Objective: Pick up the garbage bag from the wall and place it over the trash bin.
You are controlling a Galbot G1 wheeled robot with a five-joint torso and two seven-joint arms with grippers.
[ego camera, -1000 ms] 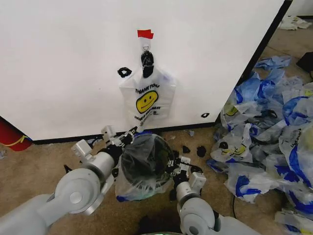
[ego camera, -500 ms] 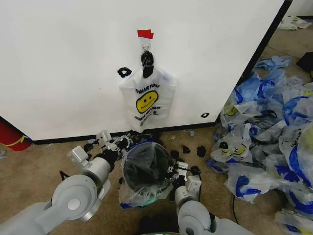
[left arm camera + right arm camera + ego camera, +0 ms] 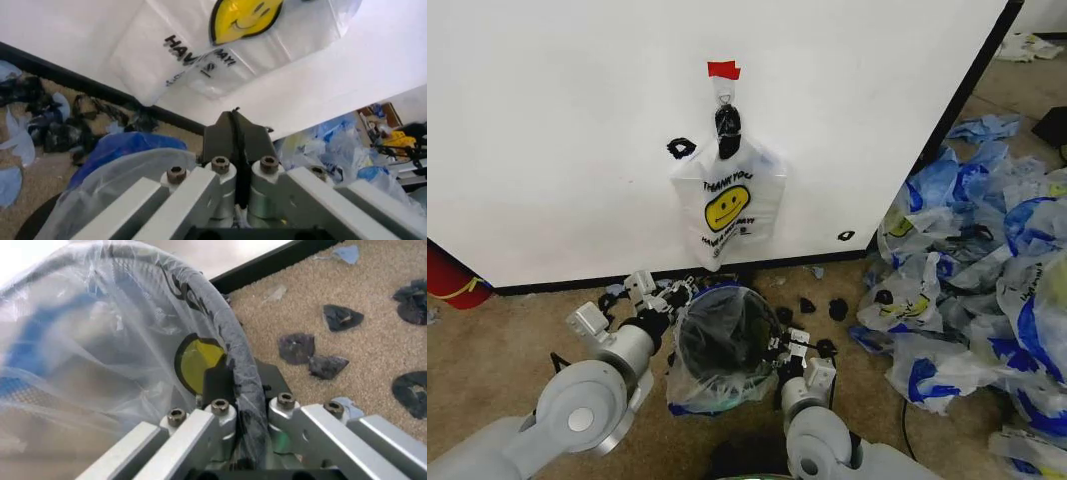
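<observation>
Trash bin (image 3: 723, 335) already lined with a bag; left gripper (image 3: 667, 293) fingers pressed together, right gripper (image 3: 779, 346) slightly open astride rim plastic; garbage bag (image 3: 727, 205) unpicked on wall (image 3: 557, 130)

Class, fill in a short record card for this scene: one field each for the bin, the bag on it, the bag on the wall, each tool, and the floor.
bin: black trash bin on the carpet by the wall
bag on bin: clear garbage bag draped over its rim
bag on wall: smiley bag hanging from a hook under red tape
left tool: shut, at the bin's far left rim
right tool: slightly open, astride the bagged rim
floor: black scraps, pile of blue-and-white bags at right
</observation>
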